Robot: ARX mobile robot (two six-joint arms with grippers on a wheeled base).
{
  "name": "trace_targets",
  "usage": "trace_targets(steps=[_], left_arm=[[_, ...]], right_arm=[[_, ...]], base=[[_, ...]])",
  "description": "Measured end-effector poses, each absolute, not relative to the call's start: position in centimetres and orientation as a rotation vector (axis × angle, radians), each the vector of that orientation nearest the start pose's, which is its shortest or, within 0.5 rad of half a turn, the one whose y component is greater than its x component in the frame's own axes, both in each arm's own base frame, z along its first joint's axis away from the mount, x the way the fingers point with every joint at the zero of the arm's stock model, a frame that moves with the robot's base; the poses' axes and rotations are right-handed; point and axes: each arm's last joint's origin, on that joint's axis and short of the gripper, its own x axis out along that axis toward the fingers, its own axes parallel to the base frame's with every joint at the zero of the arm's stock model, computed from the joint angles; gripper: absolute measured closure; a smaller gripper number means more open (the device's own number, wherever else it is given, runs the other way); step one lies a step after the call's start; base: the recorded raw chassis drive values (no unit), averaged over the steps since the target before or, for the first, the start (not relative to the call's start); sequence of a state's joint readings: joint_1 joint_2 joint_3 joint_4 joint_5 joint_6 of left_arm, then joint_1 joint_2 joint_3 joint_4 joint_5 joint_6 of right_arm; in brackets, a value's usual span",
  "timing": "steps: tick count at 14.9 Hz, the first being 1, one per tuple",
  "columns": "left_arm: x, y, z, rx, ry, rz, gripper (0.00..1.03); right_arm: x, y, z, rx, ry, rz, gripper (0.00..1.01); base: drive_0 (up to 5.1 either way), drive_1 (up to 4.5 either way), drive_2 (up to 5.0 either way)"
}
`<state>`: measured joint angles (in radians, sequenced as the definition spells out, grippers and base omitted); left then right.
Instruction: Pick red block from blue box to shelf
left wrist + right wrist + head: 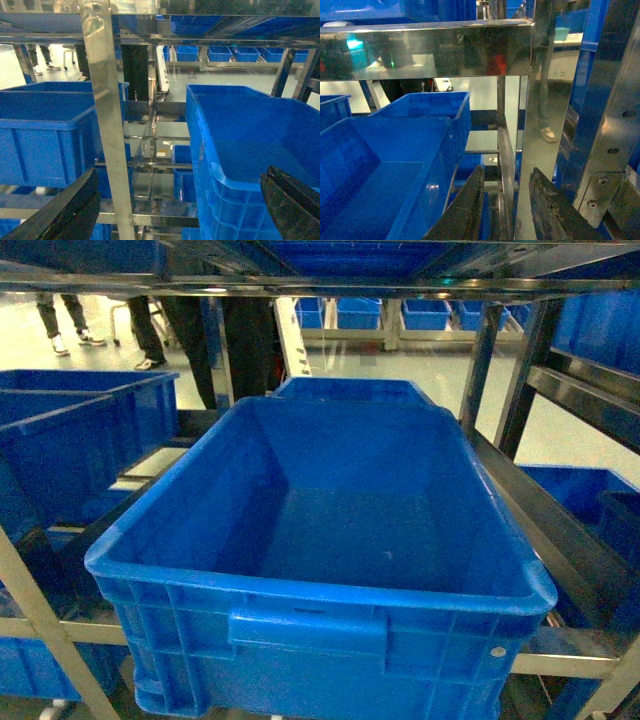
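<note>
**Head view faces a ribbed blue crate on the steel shelf**

Head view is filled by a big crate (pixel 320 590) of glossy deep-blue plastic, rectangular, with a rolled rim, ribbed outer walls and a moulded handle bar on its near end. Its long axis runs straight away from us, and we see only a bare, smooth bottom inside it. It sits on a tier of the shelf (pixel 300 285), whose polished silver-grey rails run level across the view while its posts stand upright or lean with the camera angle. A second crate (pixel 80 430) of the same plastic stands to the left on the same tier, apart from the first, and a third crate (pixel 350 390) shows just behind the big one. Beyond lies a pale shiny floor (pixel 400 380).

From the left wrist we see a mirror-bright shelf post (pixel 105 100) rising between the two crates. The left gripper (pixel 180 175) has its dark, matte fingers (pixel 75 210) spread wide, with nothing between them.

From the right wrist, a broad reflective rail (pixel 425 50) crosses above the big crate's corner. The right gripper (pixel 507 172) shows two rough, black, wedge-shaped fingers (pixel 465 210) a narrow gap apart, most likely stopped by the shelf's side rail between them.

We cannot find the red block in any view.
</note>
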<state>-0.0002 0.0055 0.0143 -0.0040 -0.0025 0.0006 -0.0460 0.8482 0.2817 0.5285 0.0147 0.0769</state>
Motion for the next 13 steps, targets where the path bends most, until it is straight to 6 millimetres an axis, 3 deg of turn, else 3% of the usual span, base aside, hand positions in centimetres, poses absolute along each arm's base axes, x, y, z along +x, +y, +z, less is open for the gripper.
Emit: trace_targets(steps=[13], left_arm=[[9.72,0.01,16.75,0.001,-0.004,0.002,0.05]], right_arm=[[18.08,-0.87,21.70,0.077,0.036,-0.062,0.77]], base=[[0.0,0.00,0.0]])
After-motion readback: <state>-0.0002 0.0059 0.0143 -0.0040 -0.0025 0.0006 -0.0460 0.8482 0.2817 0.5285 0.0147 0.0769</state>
